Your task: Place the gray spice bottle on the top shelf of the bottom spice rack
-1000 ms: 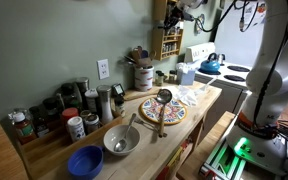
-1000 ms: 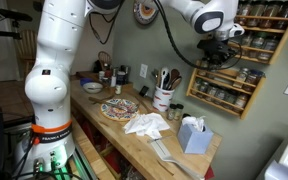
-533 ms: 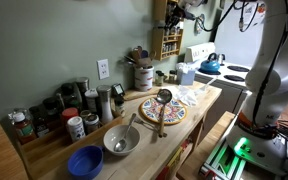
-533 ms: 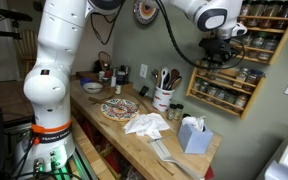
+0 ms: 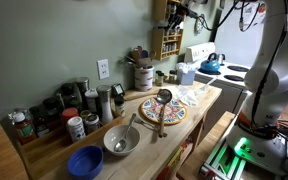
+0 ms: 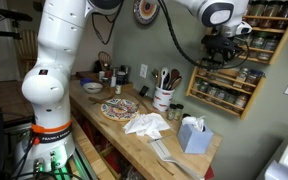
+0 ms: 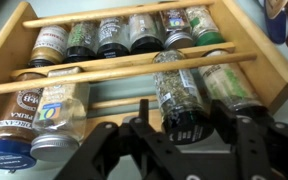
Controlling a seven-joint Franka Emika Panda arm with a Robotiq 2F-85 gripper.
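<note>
Since jars [image 7: 59,110] crowd the bottom spice rack [image 6: 219,108], my pincer [image 7: 182,112] straddles the gray spice bottle [image 7: 176,88] by its cap; whether it pinches, I cannot tell.

- Arm [image 6: 59,50] stands tall on its base; the upper links arch over and reach out far at head height. In both exterior views it is white [image 5: 274,60].
- Hand [image 6: 224,42], dark, is held high at the end of the reach.
- Wrist view: hand [image 7: 184,125] enters from the bottom edge, two dark fingers [image 7: 142,122] standing apart.
- Grip state unclear.
</note>
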